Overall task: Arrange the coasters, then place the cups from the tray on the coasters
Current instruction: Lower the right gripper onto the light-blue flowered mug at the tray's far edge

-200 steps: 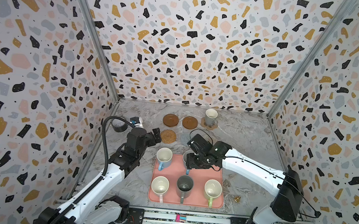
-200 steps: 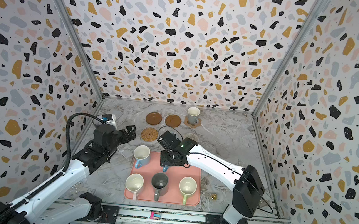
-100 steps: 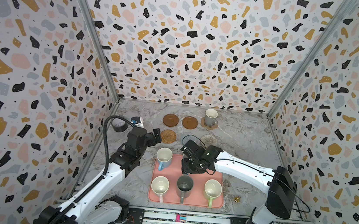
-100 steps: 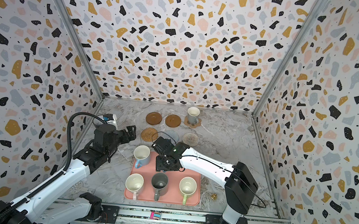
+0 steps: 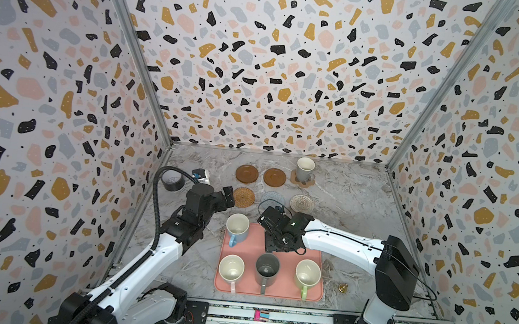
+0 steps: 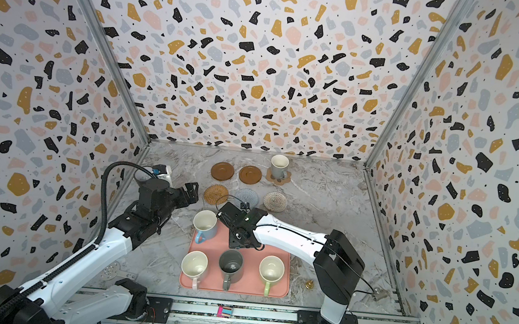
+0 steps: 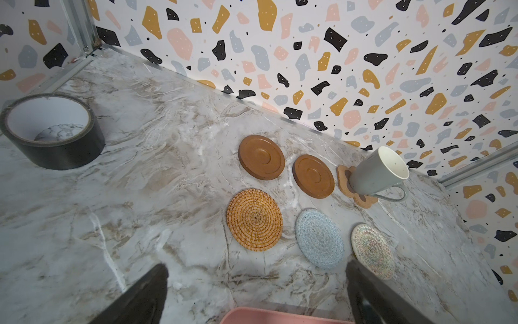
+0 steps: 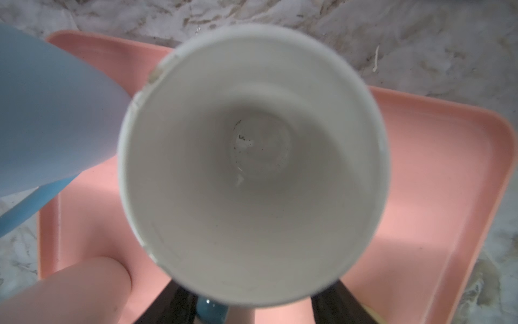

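— What is seen to have changed over the last second?
— The right gripper (image 5: 277,243) has been brought a little leftward and toward the front, over the rear middle of the tray (image 5: 284,287); the left arm has not been moved.
— How are the arms posed?
— The right arm is stretched across the tray, claw pointed down; its fingers (image 8: 165,303) are set either side of the handle of the deeper blue mug (image 8: 252,182); whether that handle is clamped cannot be told; the left gripper (image 5: 228,195) is held wide apart and empty above the table (image 5: 346,195), just beside the rattan coaster (image 5: 244,196).
— What is counted?
— Six mugs: the deeper blue mug under the claw; the light blue mug (image 5: 237,228), pale pink mug (image 5: 231,266), dark grey mug (image 5: 266,268) and light green mug (image 5: 307,273) on the tray; the grey-beige mug (image 5: 304,169) on the paw-shaped coaster (image 7: 364,199); six coasters: two brown wooden discs (image 5: 246,173) (image 5: 274,177), the rattan coaster, pale blue coaster (image 5: 272,198), cream coaster (image 5: 302,202), and the paw-shaped coaster.
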